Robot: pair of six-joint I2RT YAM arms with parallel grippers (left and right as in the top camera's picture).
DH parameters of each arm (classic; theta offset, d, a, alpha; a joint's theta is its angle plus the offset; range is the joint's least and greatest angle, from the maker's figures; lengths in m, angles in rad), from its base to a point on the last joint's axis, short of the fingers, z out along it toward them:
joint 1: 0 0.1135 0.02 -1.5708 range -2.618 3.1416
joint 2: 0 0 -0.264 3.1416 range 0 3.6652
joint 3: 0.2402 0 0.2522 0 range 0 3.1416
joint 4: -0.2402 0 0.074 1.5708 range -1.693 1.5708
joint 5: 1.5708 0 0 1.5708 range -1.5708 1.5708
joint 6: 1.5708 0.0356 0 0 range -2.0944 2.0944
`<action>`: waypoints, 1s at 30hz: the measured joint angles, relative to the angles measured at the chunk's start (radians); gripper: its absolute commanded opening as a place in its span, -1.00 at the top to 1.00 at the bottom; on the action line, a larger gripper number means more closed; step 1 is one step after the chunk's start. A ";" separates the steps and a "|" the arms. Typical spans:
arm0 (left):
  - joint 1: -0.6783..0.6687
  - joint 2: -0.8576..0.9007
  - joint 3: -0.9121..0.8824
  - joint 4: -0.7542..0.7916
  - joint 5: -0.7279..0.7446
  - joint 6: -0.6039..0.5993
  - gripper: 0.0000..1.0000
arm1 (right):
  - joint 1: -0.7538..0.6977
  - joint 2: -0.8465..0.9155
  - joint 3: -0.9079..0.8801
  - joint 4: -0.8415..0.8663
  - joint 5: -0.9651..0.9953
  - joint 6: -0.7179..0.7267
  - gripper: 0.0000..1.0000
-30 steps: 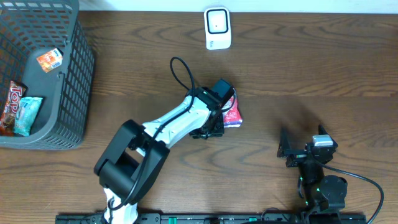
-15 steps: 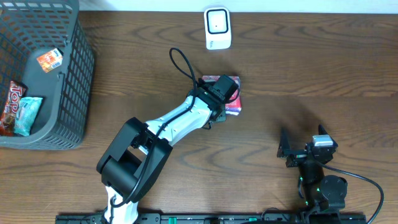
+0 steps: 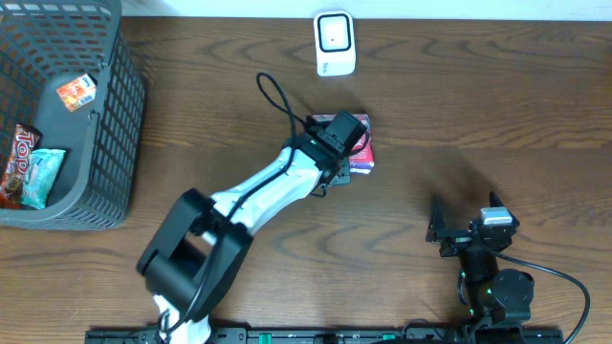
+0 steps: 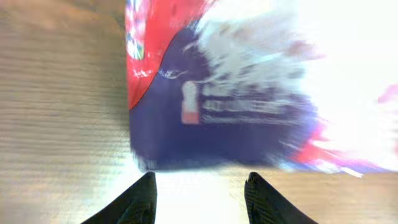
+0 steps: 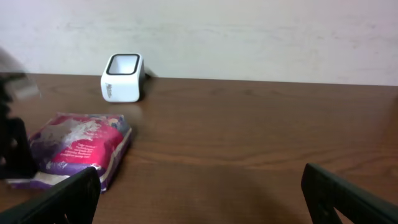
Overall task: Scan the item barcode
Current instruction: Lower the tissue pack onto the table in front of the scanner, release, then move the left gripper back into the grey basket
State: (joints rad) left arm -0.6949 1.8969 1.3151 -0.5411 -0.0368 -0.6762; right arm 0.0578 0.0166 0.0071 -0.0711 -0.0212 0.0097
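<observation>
The item, a pink and purple packet [image 3: 362, 157], lies flat on the table a little in front of the white barcode scanner [image 3: 335, 43]. My left gripper [image 3: 349, 143] is open just short of its near edge. The left wrist view shows that edge beyond the two dark fingers [image 4: 140, 199], with the packet [image 4: 217, 106] blurred ahead. From the right wrist view the packet [image 5: 81, 146] looks flat at table level, left of centre, and the scanner [image 5: 122, 77] stands behind it. My right gripper [image 3: 464, 205] stands open and empty at the front right, its fingers spread wide [image 5: 200, 171].
A grey wire basket [image 3: 115, 115] at the far left holds several snack packets. A black cable loops above the left arm [image 3: 273, 100]. Bare wood lies between the packet and my right gripper.
The left arm has carried the packet away from the table's front, toward the scanner, and turned it. The right arm has not moved.
</observation>
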 measured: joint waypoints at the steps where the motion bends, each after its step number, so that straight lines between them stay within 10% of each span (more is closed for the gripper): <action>1: 0.000 -0.029 0.000 -0.003 0.002 0.000 -0.03 | 0.000 0.000 0.000 0.000 0.000 0.000 -0.98; 17: 0.124 -0.560 0.000 -0.077 -0.015 0.187 -0.55 | 0.000 0.000 0.000 0.000 0.000 0.000 -0.98; 30: 0.440 -0.811 0.000 -0.030 -0.069 0.206 -0.58 | 0.000 0.000 0.000 0.000 0.000 0.000 -0.99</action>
State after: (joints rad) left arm -0.2550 1.0863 1.3155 -0.5713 -0.1062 -0.4706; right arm 0.0578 0.0166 0.0071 -0.0708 -0.0212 0.0097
